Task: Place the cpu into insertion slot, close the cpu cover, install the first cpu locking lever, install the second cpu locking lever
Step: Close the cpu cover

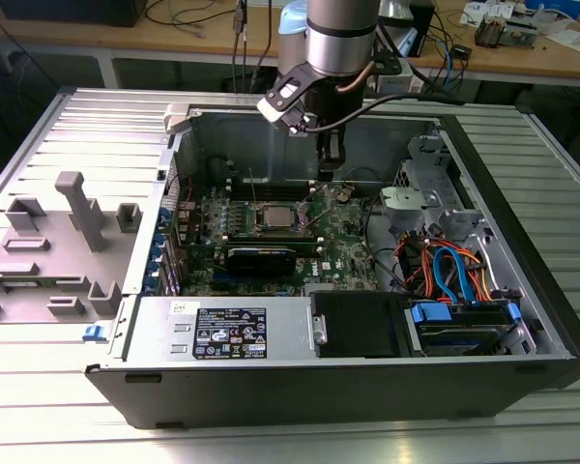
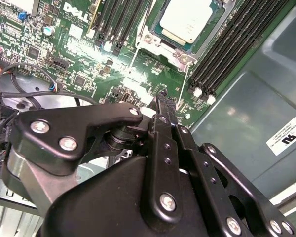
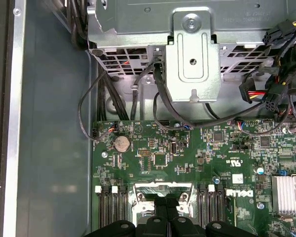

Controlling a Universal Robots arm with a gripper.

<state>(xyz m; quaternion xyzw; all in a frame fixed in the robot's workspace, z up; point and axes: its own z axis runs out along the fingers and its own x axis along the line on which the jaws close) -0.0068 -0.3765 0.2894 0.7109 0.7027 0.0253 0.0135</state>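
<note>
The cpu (image 2: 190, 19) lies in the insertion slot (image 1: 275, 218) on the green motherboard, its silver top facing up. The silvery cpu cover (image 2: 150, 44) is still open beside it, and the chip lies uncovered. A thin wire locking lever (image 2: 132, 61) runs along the socket's side toward my gripper; I cannot tell whether it is latched. My gripper (image 2: 160, 96) hangs over the board just beside the socket's edge, toward the exterior view's right (image 1: 330, 170). Its black fingers (image 3: 164, 207) are pressed together with nothing visible between them.
Black memory slots (image 2: 237, 44) flank the socket on both sides. A long black card (image 1: 261, 257) sits in front of the socket. A metal drive cage (image 3: 192, 54) with cables, a coin cell (image 3: 121, 143) and a finned heatsink (image 3: 288, 192) lie nearby. The case walls (image 1: 300, 130) enclose the board.
</note>
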